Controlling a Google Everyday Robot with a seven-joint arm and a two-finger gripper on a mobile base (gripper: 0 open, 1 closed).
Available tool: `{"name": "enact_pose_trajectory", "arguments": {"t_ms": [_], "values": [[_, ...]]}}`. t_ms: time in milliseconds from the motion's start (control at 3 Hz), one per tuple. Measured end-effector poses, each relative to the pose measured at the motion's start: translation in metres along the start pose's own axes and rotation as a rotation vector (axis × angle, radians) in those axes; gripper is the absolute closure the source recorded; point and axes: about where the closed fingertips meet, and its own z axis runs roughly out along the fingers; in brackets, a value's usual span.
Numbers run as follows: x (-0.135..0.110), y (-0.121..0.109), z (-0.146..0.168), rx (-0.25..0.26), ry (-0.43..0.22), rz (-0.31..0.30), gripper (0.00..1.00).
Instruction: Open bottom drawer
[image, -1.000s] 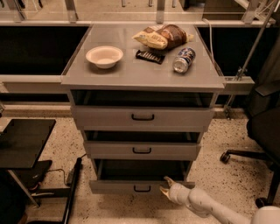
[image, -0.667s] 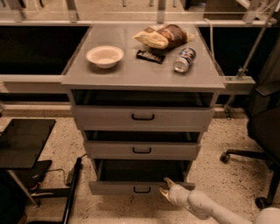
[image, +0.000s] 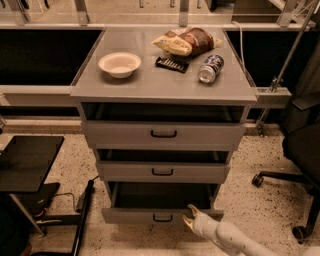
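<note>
Your bottom drawer (image: 145, 216) is the lowest tier of the cabinet. It stands out from the frame, with a dark gap behind its flat grey metal front and a small black bar handle (image: 162, 218) at centre. Your gripper (image: 189, 215) is just right of that handle, touching the front's upper edge. The jaws show two pale tips a little apart; you cannot tell whether they pinch the edge. The white, rounded arm (image: 230, 240) runs off lower right.

The middle drawer (image: 130, 171) and top drawer (image: 120, 134) also stand slightly out. On the smooth grey table (image: 160, 87) lie a round pale bowl (image: 119, 64), a can (image: 210, 68) on its side, a crinkled snack bag (image: 186, 42) and a dark wrapper (image: 172, 64).

Speckled floor (image: 250, 170) lies open beside the drawer. A black chair (image: 302, 150) stands to the right and a black stand (image: 27, 162) to the left.
</note>
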Motion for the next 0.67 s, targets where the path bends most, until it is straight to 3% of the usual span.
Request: {"name": "enact_pose_trajectory", "arguments": {"t_ms": [333, 667], "values": [[-0.005, -0.002, -0.005, 0.001, -0.001, 0.001, 1.00], [-0.006, 0.015, -0.005, 0.008, -0.011, -0.009, 1.00]]}}
